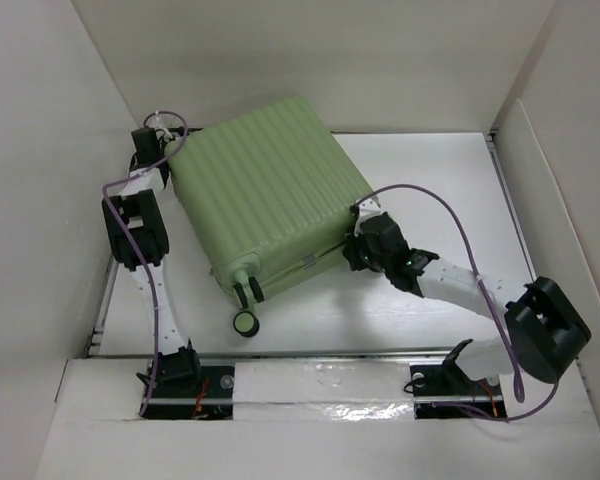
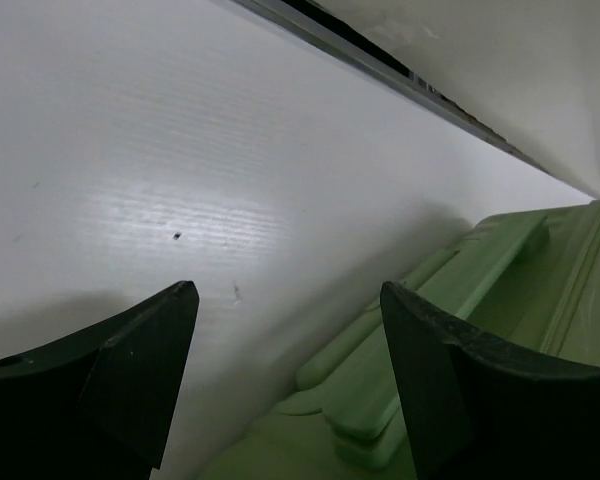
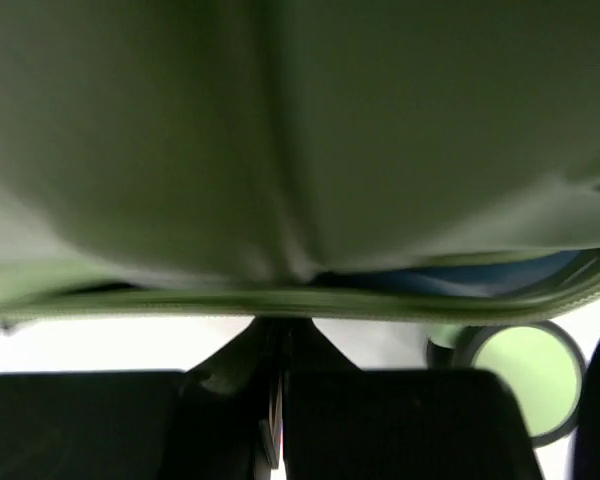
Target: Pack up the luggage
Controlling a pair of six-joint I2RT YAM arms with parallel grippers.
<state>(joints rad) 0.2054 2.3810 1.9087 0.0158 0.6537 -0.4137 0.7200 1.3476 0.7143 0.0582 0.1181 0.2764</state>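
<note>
Luggage [image 1: 270,190] first: the pale green hard-shell case lies flat in the middle of the surface [image 1: 420,180], turned on a diagonal with its ribbed shell facing up, reaching from the far left toward the near centre. It looks moulded and rigid, with parallel ridges along its length and rounded corners, so it should slide or pivot as one piece rather than flex. You can see that the two halves are not fully sealed: in the right wrist view a sliver of light blue fabric lining [image 3: 480,272] shows in the gap along the rim. The surface under it is smooth, white and slightly glossy, which probably lets the shell skid when pushed. Your left tool [image 2: 288,300] sits at the far left corner of the case, its fingers spread wide with bare surface and part of the green case between them; one finger is just beside the green edge, likely placed to brace the case. Your right tool [image 3: 278,385] is low against the rim on the right side, fingers pressed together; whether anything thin is pinched there, I cannot tell. Smallest, the black wheels [image 1: 245,322] stick out at the near corner, apart from both tools.
</note>
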